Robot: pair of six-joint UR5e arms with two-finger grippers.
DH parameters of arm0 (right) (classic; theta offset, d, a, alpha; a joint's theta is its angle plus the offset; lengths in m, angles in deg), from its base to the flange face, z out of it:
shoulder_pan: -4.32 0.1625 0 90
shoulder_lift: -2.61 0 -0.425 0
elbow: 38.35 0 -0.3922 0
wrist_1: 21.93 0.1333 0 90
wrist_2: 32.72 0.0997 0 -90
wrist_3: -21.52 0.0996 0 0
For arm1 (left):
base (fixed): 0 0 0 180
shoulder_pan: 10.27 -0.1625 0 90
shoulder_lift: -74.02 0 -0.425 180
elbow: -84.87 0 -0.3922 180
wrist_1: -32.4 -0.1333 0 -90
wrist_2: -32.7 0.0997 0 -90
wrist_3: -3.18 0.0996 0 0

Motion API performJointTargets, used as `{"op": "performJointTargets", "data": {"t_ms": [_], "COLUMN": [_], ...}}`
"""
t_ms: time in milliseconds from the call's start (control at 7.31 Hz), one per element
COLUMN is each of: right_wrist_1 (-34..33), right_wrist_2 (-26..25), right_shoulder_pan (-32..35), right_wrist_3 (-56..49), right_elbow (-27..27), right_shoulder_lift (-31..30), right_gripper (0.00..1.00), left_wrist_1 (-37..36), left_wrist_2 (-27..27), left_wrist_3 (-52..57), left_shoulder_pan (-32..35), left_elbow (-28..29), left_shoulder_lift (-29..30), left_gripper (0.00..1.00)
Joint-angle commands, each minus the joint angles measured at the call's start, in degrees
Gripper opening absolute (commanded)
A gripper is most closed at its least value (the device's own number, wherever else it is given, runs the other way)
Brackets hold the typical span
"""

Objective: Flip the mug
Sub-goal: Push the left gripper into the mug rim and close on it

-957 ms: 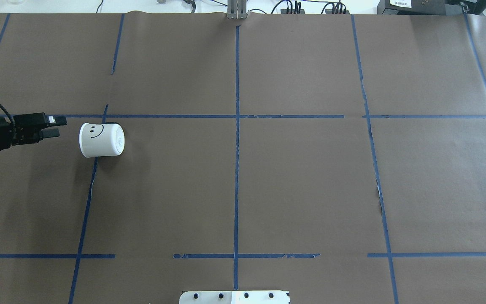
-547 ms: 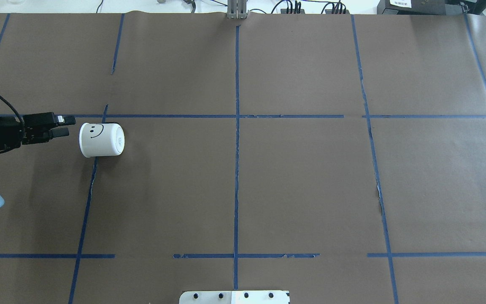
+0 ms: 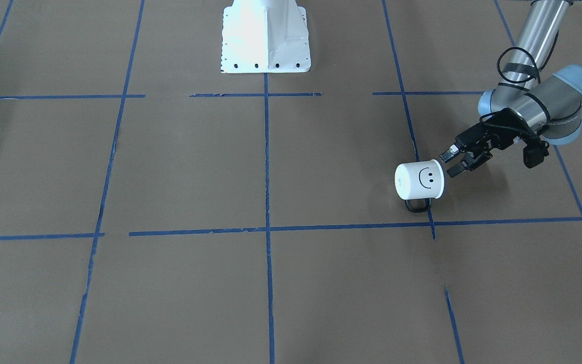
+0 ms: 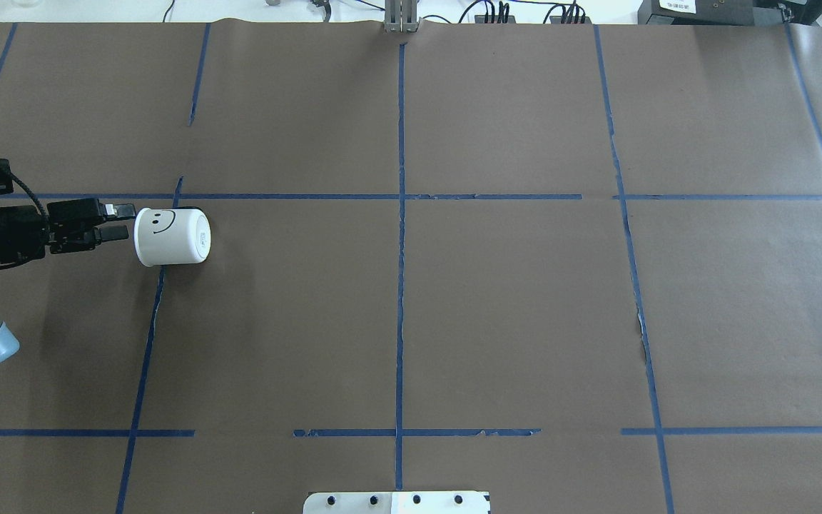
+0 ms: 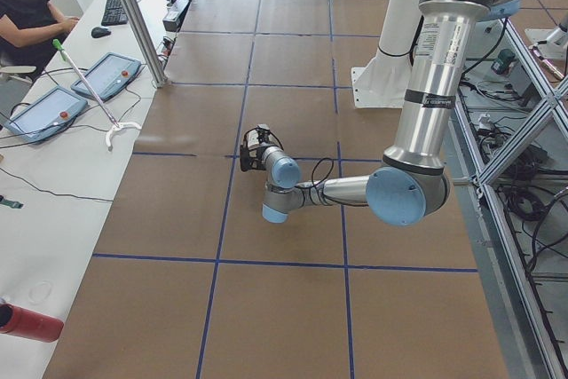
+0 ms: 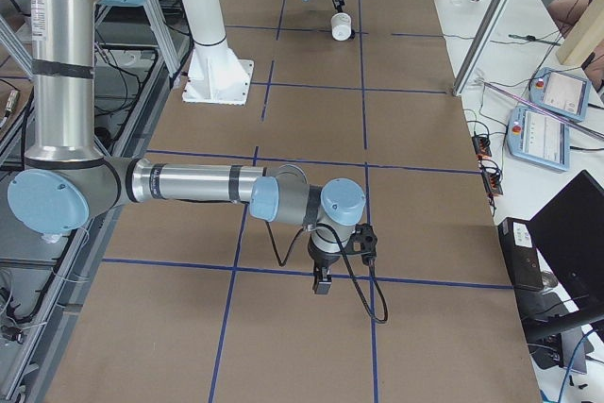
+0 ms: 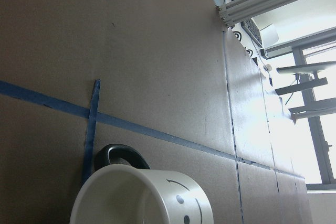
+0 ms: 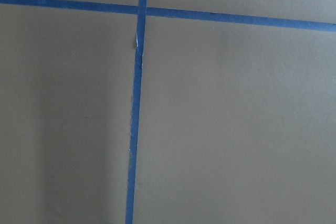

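The white mug [image 4: 170, 237] lies on its side on the brown paper, smiley face up. Its black handle [image 3: 417, 205] rests on the table on the far side from the robot. The open mouth faces my left gripper, as the left wrist view shows [image 7: 139, 198]. My left gripper [image 4: 125, 220] is open and empty, a little higher than the mug, its fingertips just at the mouth's rim [image 3: 450, 163]. I cannot tell whether it touches. My right gripper [image 6: 321, 280] shows only in the exterior right view, pointing down at the table far from the mug. I cannot tell whether it is open or shut.
Blue tape lines [image 4: 401, 214] divide the brown paper into squares. The white robot base plate [image 4: 397, 502] sits at the near middle edge. Operator desks with tablets [image 5: 53, 108] stand beyond the far edge.
My left gripper has moved to the right, towards the mug, and closed the gap to its mouth. The mug has not moved.
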Motion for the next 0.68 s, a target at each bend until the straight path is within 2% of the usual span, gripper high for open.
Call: {"op": "performJointTargets", "data": {"t_ms": [0, 274, 547], "right_wrist_1": [0.0, 0.0, 0.0], "right_wrist_2": [0.0, 0.0, 0.0], "right_shoulder_pan": [0.0, 0.0, 0.0], "right_wrist_3": [0.0, 0.0, 0.0], "right_elbow": [0.0, 0.1, 0.1], "right_shoulder_lift": [0.0, -0.1, -0.1], "right_gripper": [1.00, 1.00, 1.00], "left_wrist_1": [0.1, 0.1, 0.1], "left_wrist_2": [0.0, 0.1, 0.1], "left_wrist_3": [-0.1, 0.0, 0.0], "left_shoulder_pan": [-0.3, -0.8, -1.5], "left_elbow": [1.1, 2.5, 3.0], "left_shoulder_lift": [1.3, 2.9, 3.1], "left_gripper": [1.00, 0.97, 0.89]}}
